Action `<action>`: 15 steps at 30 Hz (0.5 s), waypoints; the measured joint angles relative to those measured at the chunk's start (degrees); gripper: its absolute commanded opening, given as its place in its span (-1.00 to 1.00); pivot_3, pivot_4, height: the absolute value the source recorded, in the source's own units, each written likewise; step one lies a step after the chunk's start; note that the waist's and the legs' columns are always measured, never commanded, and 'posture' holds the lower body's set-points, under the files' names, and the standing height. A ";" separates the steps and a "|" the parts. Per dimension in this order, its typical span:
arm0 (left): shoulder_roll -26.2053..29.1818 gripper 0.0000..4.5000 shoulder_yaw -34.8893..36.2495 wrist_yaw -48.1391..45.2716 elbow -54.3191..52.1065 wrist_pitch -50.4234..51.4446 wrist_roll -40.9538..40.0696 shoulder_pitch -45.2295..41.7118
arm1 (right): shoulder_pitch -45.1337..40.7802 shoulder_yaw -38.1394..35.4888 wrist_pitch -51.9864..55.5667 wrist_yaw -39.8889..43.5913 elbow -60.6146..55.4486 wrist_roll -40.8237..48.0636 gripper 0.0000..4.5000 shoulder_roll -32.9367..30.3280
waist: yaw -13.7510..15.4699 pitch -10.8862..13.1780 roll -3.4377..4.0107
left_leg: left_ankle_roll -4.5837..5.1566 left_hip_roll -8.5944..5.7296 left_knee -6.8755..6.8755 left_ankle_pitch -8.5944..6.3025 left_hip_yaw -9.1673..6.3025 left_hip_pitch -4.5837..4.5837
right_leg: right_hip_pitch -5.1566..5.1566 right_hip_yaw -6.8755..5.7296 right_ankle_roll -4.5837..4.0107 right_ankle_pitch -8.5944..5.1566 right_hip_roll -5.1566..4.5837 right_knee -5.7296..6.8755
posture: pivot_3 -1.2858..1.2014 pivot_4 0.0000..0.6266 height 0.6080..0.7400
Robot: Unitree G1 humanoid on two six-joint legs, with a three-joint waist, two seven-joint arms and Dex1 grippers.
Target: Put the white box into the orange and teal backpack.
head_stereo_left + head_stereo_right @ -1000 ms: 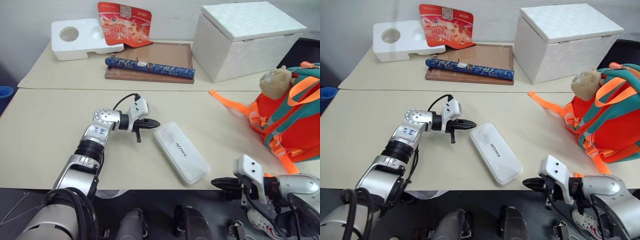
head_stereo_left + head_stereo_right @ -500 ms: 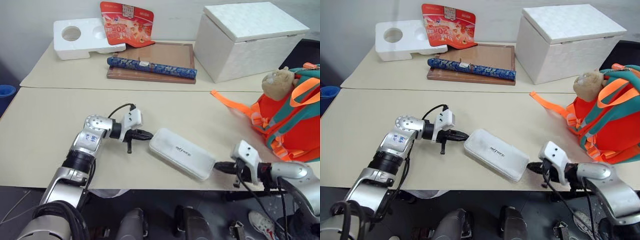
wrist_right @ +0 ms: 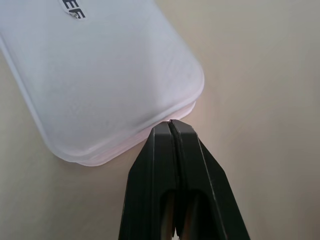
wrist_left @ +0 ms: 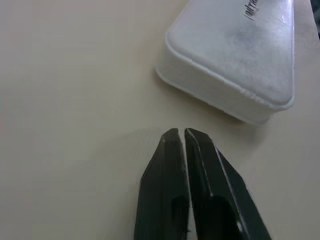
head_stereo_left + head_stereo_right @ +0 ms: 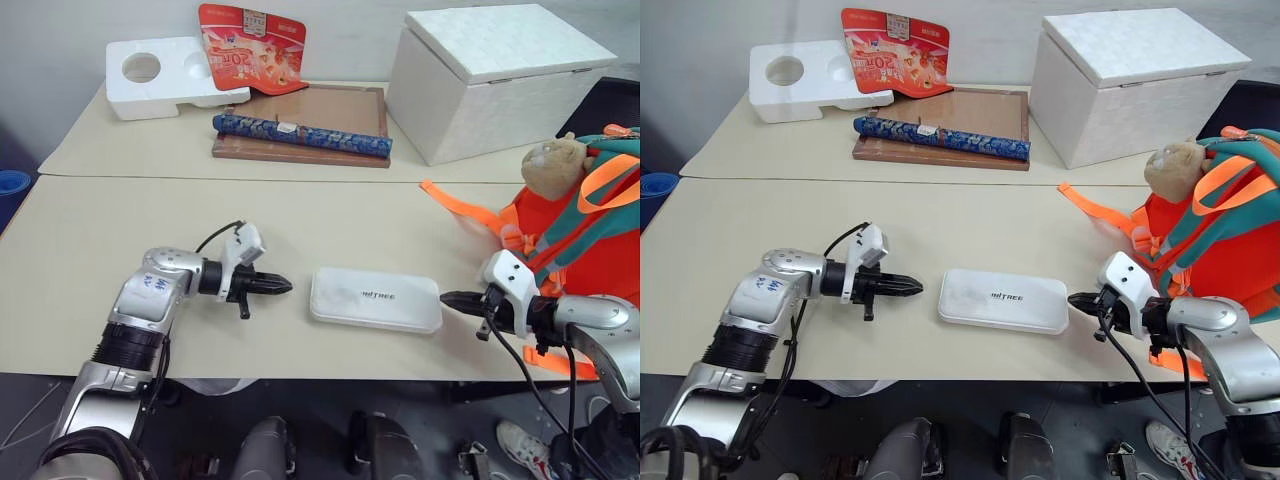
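The white box (image 5: 375, 298) lies flat and crosswise on the tan table (image 5: 100, 250), near its front edge, lettering up. My left gripper (image 5: 285, 286) hovers a short gap off the box's left end (image 4: 235, 55), its black fingers (image 4: 165, 165) parted by a thin slit with nothing between them. Shut and empty, my right gripper (image 5: 447, 297) has its tips (image 3: 170, 123) against the box's right end (image 3: 95, 75). The orange and teal backpack (image 5: 590, 250) stands at the table's right edge, with a tan plush animal (image 5: 552, 162) on top.
An orange strap (image 5: 460, 205) trails from the backpack across the table. On the back table sit a large white chest (image 5: 490, 80), a wooden board (image 5: 330, 110) with a blue roll (image 5: 300, 135), a styrofoam block (image 5: 160, 75) and a red packet (image 5: 250, 45).
The box has swung from a slant to lying crosswise, with the right gripper come forward against its end. My left gripper drew back to the left, off the box, and its fingers parted slightly.
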 measured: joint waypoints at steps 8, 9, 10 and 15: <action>-2.31 0.63 6.01 6.57 4.44 28.90 -9.54 -6.30 | 0.57 -0.01 -2.55 0.53 2.01 -2.04 -1.00 -0.03 | -0.03 0.00 0.00 | 0.00 -0.06 0.00 0.07 0.00 -0.02 | 0.02 -0.01 0.07 0.02 0.04 0.21 | 0.03 -0.52 1.00; -2.67 0.77 5.99 7.08 4.57 31.31 -10.41 -6.33 | 0.57 -0.01 -2.80 0.54 2.12 -2.41 -1.00 -0.03 | -0.04 0.00 0.00 | -0.02 -0.05 0.00 0.09 0.00 -0.02 | 0.01 0.00 0.07 0.02 0.06 0.21 | 0.03 -0.52 1.00; -2.93 0.90 6.11 7.43 4.56 32.74 -11.19 -6.62 | 0.59 -0.01 -3.07 0.54 2.46 -2.59 -1.00 -0.03 | -0.06 0.00 0.00 | -0.04 -0.04 0.00 0.10 0.00 -0.02 | 0.01 0.02 0.07 0.02 0.07 0.21 | 0.03 -0.52 1.00; -7.64 0.90 7.42 12.62 5.88 38.68 -12.42 -9.52 | 0.68 0.05 -3.99 0.49 3.59 -3.27 -1.00 0.19 | 0.17 -0.01 0.01 | -0.07 -0.07 0.00 0.13 0.01 0.08 | 0.07 0.13 0.06 0.01 0.04 0.08 | 0.03 -0.52 1.00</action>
